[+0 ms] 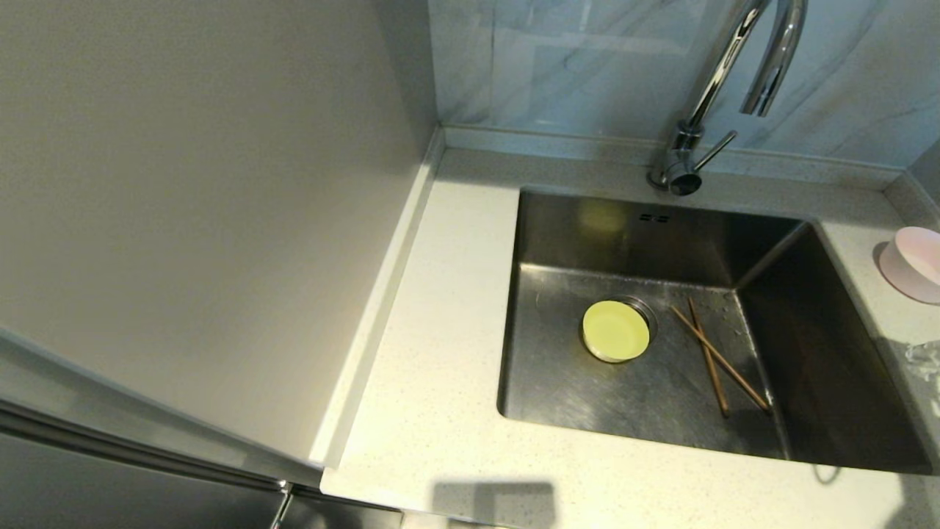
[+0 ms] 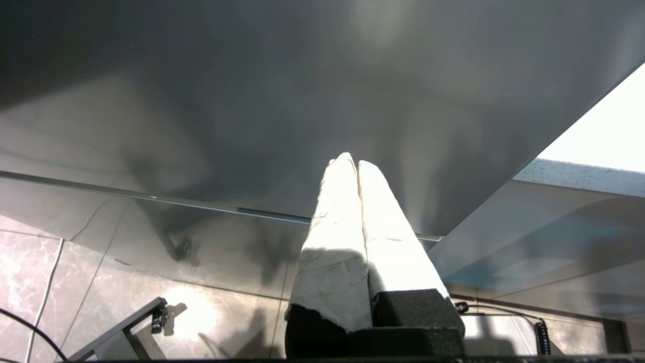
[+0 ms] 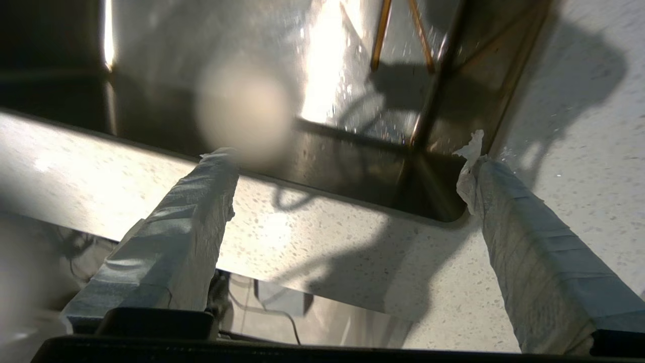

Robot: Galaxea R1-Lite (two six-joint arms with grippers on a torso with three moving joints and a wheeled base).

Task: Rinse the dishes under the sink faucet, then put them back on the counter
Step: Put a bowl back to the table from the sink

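Dishes are split: the yellow-green bowl (image 1: 616,330) and crossed chopsticks (image 1: 720,362) lie in the sink (image 1: 558,382), the pink bowl (image 1: 914,263) on the counter (image 1: 433,411). Right gripper (image 3: 347,166) hovers spread wide and empty over the sink's near corner; left gripper (image 2: 357,166), fingers pressed together, hangs parked below the counter.

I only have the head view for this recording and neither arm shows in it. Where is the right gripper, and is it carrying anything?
Observer: The right gripper hangs over the counter's front edge at the sink's near corner, open and empty.
Operator: Which dishes does its camera catch?
Observer: Only the chopsticks, on the wet sink floor beyond the fingers; the yellow-green bowl is not in that view.
Operator: And the left arm?
Observer: The left gripper is shut on nothing, parked low in front of a dark cabinet panel, with floor tiles below it.
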